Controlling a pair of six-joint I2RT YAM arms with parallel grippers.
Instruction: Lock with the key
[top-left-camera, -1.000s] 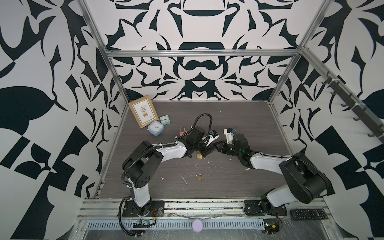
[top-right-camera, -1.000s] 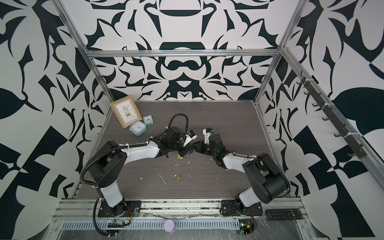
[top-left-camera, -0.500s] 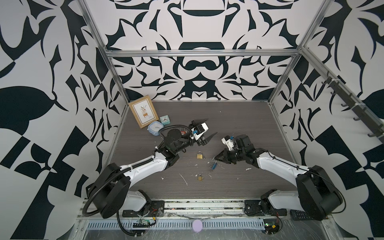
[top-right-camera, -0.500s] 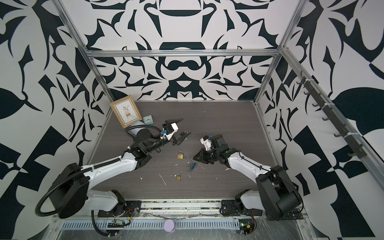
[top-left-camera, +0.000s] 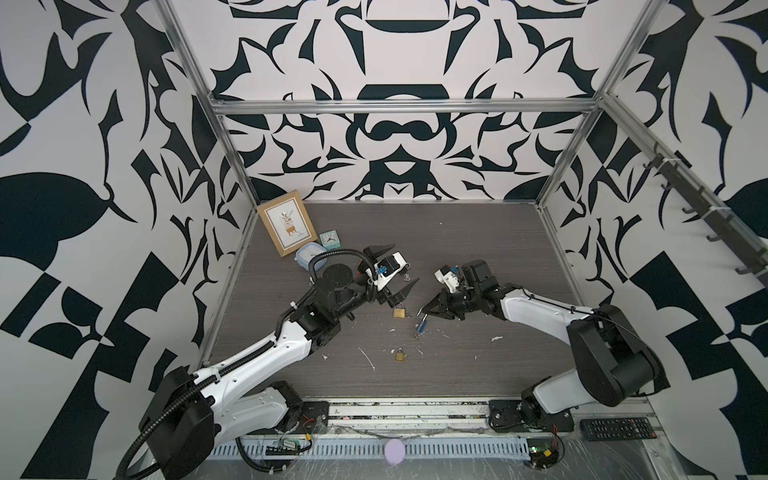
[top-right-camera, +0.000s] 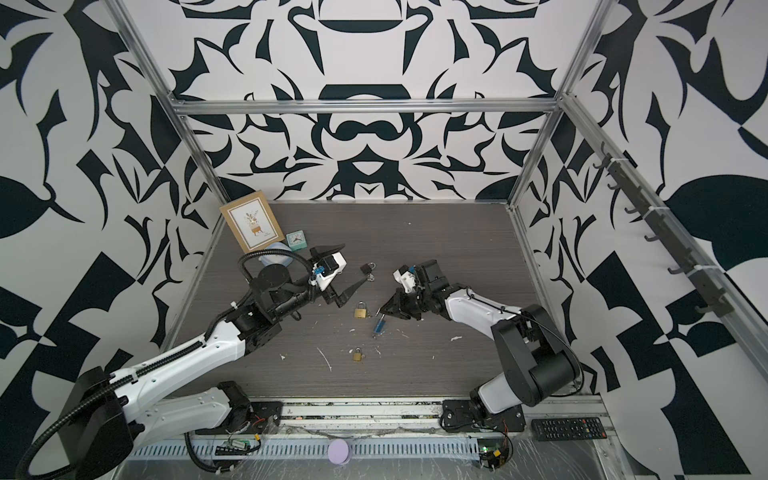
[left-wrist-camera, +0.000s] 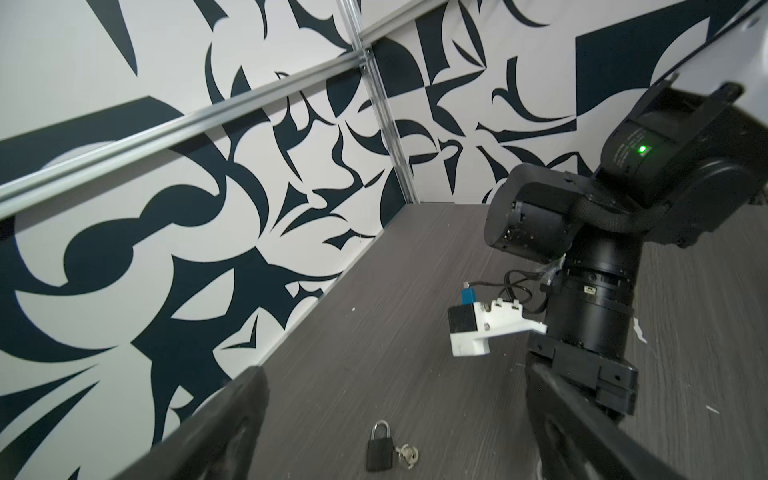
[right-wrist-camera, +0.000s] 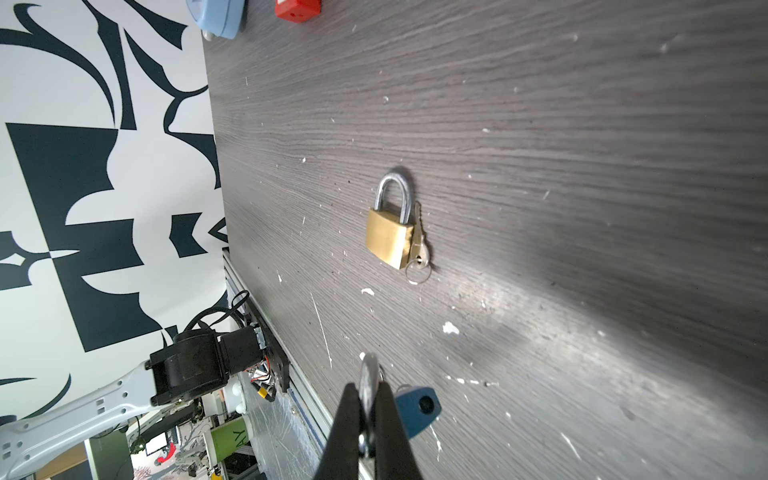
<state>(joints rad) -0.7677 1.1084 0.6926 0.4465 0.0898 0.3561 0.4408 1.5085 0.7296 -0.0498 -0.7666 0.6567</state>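
Right fingers (right-wrist-camera: 349, 415) clamp the blue padlock's shackle near the brass padlock (top-left-camera: 400, 312); left fingers (left-wrist-camera: 232, 424) gape empty beside it

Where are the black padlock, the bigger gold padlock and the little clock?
black padlock (left-wrist-camera: 379, 453): left wrist view, on its black body.
bigger gold padlock (top-left-camera: 400, 313): a top view, on its brass body.
little clock (top-left-camera: 330, 240): a top view, on its white face.
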